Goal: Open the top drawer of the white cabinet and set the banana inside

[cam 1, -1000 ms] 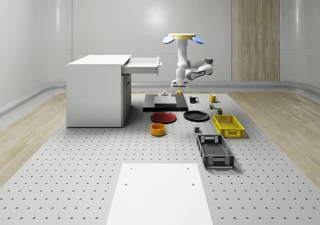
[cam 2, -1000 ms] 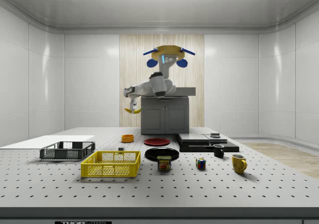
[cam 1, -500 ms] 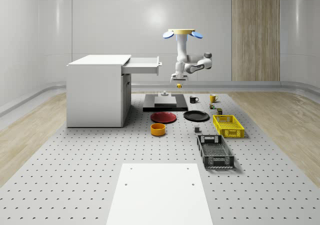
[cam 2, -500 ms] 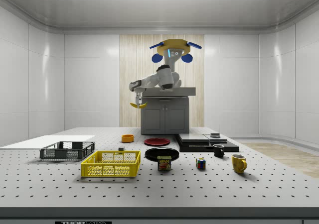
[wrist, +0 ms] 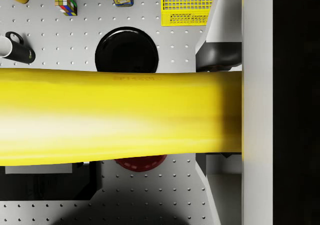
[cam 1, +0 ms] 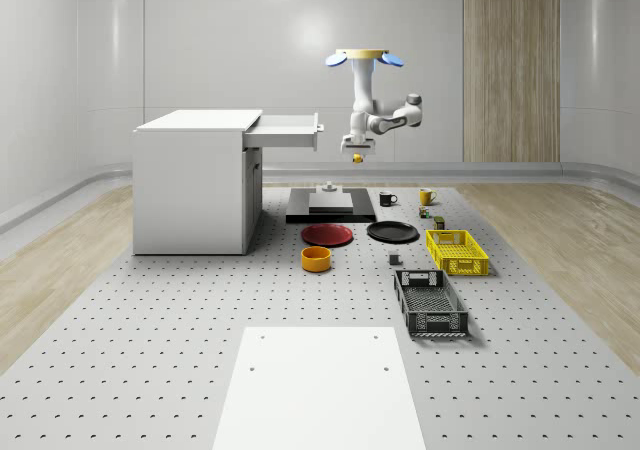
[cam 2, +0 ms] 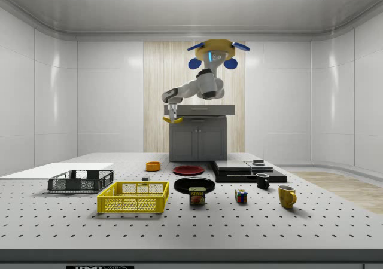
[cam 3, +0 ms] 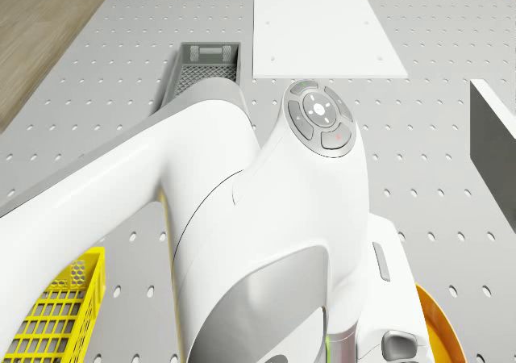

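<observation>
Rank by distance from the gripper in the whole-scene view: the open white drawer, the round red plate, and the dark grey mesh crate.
1. Open white drawer: beside the gripper, which holds the banana, on the view's left.
2. Round red plate: on the table, below the gripper.
3. Dark grey mesh crate: farthest, toward the view's lower right.

The drone [cam 2: 216, 46] has a flat yellow body with blue rotor discs at its corners. Below it hangs a glossy white arm [cam 1: 378, 122] with grey joint bands, and a grey round button pad [cam 3: 318, 116] on one link.
</observation>
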